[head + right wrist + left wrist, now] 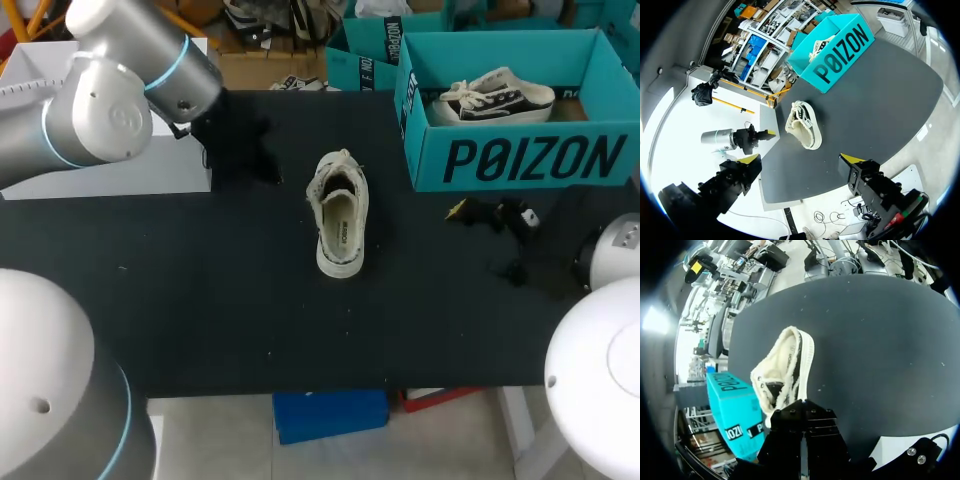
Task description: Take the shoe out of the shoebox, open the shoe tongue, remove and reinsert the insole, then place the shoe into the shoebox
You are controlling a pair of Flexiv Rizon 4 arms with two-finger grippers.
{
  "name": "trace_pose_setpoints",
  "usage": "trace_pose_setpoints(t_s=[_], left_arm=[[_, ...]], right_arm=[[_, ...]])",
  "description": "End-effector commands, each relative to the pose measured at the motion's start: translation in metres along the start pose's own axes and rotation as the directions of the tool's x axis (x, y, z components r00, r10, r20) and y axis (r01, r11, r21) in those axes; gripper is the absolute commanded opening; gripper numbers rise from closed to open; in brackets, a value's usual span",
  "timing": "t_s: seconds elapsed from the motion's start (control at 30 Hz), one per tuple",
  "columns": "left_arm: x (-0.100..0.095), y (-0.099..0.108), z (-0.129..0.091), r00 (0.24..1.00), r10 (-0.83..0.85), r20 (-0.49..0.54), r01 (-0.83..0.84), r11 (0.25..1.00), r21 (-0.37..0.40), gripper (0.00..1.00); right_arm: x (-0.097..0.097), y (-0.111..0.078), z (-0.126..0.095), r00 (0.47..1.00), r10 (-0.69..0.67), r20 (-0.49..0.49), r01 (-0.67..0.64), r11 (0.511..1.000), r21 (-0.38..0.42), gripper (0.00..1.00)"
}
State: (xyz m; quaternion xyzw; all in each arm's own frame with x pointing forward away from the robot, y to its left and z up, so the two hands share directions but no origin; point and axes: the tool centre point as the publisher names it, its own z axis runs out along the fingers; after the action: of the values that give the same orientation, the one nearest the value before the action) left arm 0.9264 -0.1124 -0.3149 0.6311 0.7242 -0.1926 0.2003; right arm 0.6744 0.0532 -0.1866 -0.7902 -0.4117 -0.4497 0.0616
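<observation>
A cream canvas shoe (339,214) stands on its sole in the middle of the black table (200,300), its insole showing inside. The teal shoebox (520,155) sits open at the back right with a second, black-and-white shoe (495,98) in it. My left gripper (262,165) hovers just left of the cream shoe, shut and holding nothing; in its wrist view the shoe (785,370) lies right ahead of the gripper (803,440). My right gripper (488,240) hangs open in front of the box. In the right wrist view it (801,159) faces the shoe (804,124) from a distance.
The shoebox (837,50) takes up the back right corner of the table. Bare black tabletop (880,110) stretches around the shoe towards the near edge and to the left.
</observation>
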Motion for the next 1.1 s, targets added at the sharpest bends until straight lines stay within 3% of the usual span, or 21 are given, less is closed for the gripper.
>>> trace_pose_setpoints(t_s=[0.03, 0.1, 0.27, 0.57, 0.87, 1.1], left_arm=[[0.005, -0.009, -0.014, 1.000, 0.011, -0.027, -0.011, 1.000, -0.001, 0.31], [0.006, -0.011, -0.017, 0.999, 0.019, -0.031, -0.019, 1.000, -0.003, 0.44], [0.002, -0.015, -0.023, 0.998, 0.054, -0.025, -0.055, 0.998, -0.019, 0.53], [-0.011, -0.014, -0.010, 0.993, 0.097, -0.061, -0.098, 0.995, -0.021, 0.45], [-0.028, -0.011, 0.021, 0.985, 0.130, -0.112, -0.128, 0.992, 0.018, 0.46], [-0.030, -0.007, 0.045, 0.981, 0.132, -0.144, -0.127, 0.991, 0.043, 0.44]], right_arm=[[-0.005, 0.002, -0.006, 1.000, 0.010, -0.009, -0.009, 0.998, 0.067, 1.00], [-0.005, 0.002, -0.006, 1.000, 0.010, -0.009, -0.009, 0.998, 0.067, 1.00], [-0.005, 0.002, -0.006, 1.000, 0.010, -0.009, -0.009, 0.998, 0.067, 1.00], [-0.005, 0.002, -0.006, 1.000, 0.010, -0.009, -0.009, 0.998, 0.067, 1.00], [-0.005, 0.002, -0.006, 1.000, 0.010, -0.009, -0.009, 0.998, 0.067, 1.00], [-0.005, 0.002, -0.006, 1.000, 0.010, -0.009, -0.009, 0.998, 0.067, 1.00]])
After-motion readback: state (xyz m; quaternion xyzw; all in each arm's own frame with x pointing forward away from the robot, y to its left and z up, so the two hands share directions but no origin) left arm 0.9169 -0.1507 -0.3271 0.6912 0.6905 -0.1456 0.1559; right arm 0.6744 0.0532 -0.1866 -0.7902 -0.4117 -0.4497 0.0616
